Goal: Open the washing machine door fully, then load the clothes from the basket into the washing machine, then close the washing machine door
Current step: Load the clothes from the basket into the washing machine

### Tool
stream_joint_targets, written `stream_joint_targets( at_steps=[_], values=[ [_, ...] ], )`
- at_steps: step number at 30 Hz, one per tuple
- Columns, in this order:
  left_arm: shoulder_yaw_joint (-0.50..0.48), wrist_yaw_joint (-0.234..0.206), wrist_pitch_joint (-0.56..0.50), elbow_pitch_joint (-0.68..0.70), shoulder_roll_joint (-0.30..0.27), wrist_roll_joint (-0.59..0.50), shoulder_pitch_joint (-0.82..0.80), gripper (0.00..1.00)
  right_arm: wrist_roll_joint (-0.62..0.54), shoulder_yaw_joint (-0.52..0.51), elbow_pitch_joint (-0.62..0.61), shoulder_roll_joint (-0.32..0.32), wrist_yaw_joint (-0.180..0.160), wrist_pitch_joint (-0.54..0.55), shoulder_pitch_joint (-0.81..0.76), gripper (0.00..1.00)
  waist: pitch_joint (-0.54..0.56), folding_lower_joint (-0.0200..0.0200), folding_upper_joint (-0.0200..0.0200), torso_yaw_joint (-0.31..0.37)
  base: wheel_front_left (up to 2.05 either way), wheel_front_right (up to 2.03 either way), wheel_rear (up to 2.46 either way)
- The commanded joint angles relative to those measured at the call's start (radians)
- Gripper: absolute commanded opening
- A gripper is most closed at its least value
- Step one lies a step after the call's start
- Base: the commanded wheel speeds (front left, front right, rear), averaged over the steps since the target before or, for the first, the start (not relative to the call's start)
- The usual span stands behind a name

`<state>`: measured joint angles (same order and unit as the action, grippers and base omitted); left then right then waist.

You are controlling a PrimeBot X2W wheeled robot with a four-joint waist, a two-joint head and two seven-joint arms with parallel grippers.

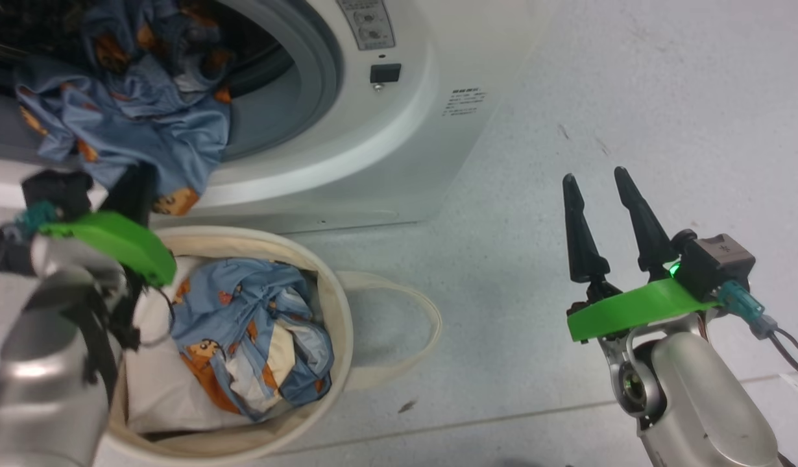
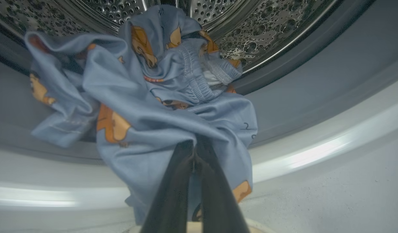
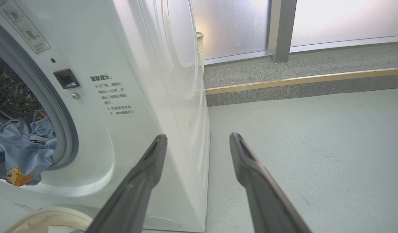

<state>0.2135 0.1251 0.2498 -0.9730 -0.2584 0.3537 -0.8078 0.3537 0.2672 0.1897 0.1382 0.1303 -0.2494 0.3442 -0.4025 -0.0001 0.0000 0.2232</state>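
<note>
**Nearest, lower left of head view:** cream canvas basket (image 1: 337, 305) on the floor, just beside the foot of the washing machine (image 1: 399, 130). Inside, a crumpled bear-print garment (image 1: 250, 324) on a plain white bundle (image 1: 146, 383); not yet loaded.

**Lower right of head view:** right gripper (image 1: 593, 176), fingers apart and empty, above bare floor, well apart from both basket and drum mouth. In right wrist view, pointed past the machine's front corner.

**Left edge of head view, above the basket rim:** left gripper (image 2: 194, 144), fingers pressed together on a fold of the held blue garment (image 2: 173, 106). Plainly the nearer arm to the opening.

**Centre of left wrist view:** held blue garment draped over the lower lip of the opening, one tail hanging outside below the pinch, the bulk bunched on the grey gasket (image 2: 315, 94). Long axis from the pinch at lower centre up toward the top of the frame, in line with the fingers.

**Farthest, top of left wrist view:** perforated steel drum (image 2: 267, 32), directly ahead of and beyond the fingertips, the garment's upper end already well past its edge.

**Judged next:** a push along the finger axis, deeper into the drum, before any release. Risk of the outside tail dragging the garment back toward the basket if let go at the lip.
</note>
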Motion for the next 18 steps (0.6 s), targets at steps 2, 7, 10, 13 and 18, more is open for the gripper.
stream_joint_targets(
  at_steps=[2,7,10,13,18],
  values=[
    [-0.017,0.006,0.012,0.006,-0.056,-0.004,-0.092,0.0,0.003,0.014,-0.031,-0.002,0.0,-0.012,0.002,1.0,-0.026,0.0001,0.0,0.013,0.0,0.0,0.0],
    [0.005,0.002,0.012,-0.076,-0.069,-0.033,-0.22,0.0,-0.009,-0.009,-0.047,-0.003,0.0,-0.012,-0.001,1.0,-0.087,0.0001,0.0,0.035,0.0,0.0,0.0],
    [0.029,-0.013,-0.002,-0.145,-0.076,-0.059,-0.293,0.0,-0.016,-0.017,-0.058,-0.009,0.0,-0.012,-0.001,1.0,-0.123,0.0001,0.0,0.051,0.0,0.0,0.0],
    [0.054,-0.035,-0.028,-0.2,-0.079,-0.086,-0.362,0.0,-0.023,-0.026,-0.072,-0.017,0.0,-0.012,0.0,1.0,-0.159,0.0001,0.0,0.062,0.0,0.0,0.0],
    [0.079,-0.068,-0.022,-0.241,-0.075,-0.112,-0.47,0.0,-0.034,-0.038,-0.089,-0.027,0.0,-0.012,0.003,1.0,-0.201,0.0001,0.0,0.072,0.0,0.0,0.0]
  ],
)
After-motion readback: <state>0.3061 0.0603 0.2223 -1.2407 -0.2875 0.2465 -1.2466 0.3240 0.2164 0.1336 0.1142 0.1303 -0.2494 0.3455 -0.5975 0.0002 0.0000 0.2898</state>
